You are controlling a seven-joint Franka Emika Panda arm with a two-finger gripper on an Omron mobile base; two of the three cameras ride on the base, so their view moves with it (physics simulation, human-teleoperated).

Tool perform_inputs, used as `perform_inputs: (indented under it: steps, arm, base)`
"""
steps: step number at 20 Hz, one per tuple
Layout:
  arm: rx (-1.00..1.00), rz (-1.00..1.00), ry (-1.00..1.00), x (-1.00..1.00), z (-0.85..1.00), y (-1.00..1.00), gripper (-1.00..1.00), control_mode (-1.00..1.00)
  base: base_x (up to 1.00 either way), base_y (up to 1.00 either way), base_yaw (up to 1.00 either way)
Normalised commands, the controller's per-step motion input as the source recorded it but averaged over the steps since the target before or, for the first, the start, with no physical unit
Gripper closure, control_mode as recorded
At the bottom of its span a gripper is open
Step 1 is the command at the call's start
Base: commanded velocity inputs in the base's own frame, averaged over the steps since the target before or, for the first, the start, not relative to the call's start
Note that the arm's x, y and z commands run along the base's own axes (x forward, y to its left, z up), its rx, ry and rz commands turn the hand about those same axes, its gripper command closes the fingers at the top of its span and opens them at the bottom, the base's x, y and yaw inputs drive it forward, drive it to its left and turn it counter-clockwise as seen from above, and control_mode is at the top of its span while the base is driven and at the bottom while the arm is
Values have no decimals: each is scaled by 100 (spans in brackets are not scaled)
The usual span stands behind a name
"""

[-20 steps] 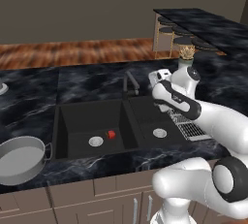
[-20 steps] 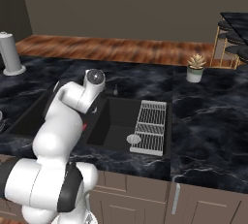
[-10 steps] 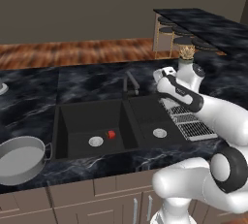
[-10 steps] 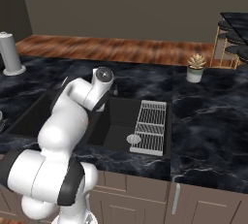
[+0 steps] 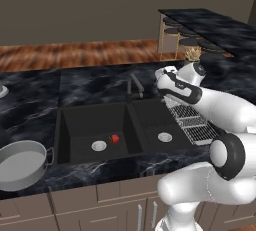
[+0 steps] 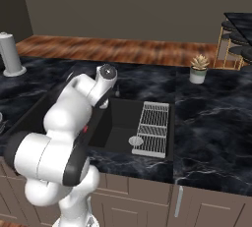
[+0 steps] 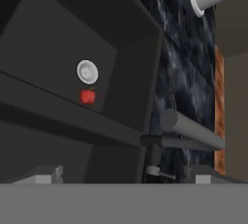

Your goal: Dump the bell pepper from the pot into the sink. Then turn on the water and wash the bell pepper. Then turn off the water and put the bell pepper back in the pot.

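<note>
Bell pepper lies in sink left basin beside drain; claw open, near faucet.

Matte black sink set in glossy, veined dark stone counter. Beside the sink, a smooth grey metal pot; a ribbed metal rack over the sink's right basin.

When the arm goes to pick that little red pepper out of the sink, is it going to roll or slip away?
The bell pepper looks small and blocky, so it probably won't roll far. It lies on the flat floor of the sink beside the drain, and may skid if nudged. It likely weighs little.
</note>
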Motion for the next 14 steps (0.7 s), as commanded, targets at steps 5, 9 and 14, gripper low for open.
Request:
perform_inputs:
  steps: [5,9,14]
  arm:
    - [0,0,0,24,-12,0,-100,-100]
    - [0,0,1,23,-19,0,-100,-100]
    - [0,0,0,24,-13,0,-100,-100]
  base:
    - [0,0,0]
    - [0,0,0]
    - [0,0,0]
